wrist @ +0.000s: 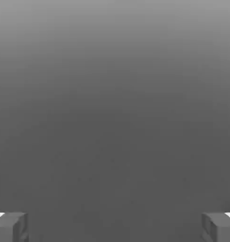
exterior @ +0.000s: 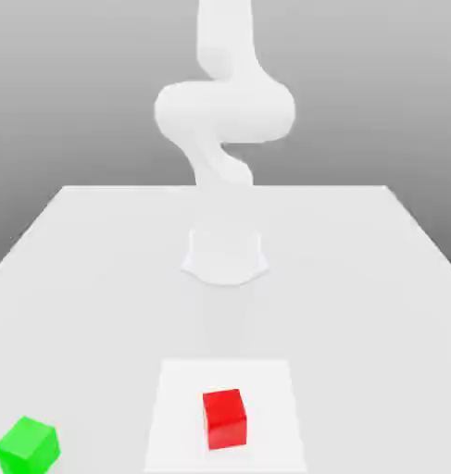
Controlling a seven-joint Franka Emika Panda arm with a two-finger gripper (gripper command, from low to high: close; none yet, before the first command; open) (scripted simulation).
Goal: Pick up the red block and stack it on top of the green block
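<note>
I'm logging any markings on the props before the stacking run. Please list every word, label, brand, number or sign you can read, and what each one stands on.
There are none to read: no text or sign is visible on the red block, the green block, the white square, the table or the arm.

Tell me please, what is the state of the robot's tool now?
Grey two-finger tool: open, fingers wide apart, nothing held between them.
</note>
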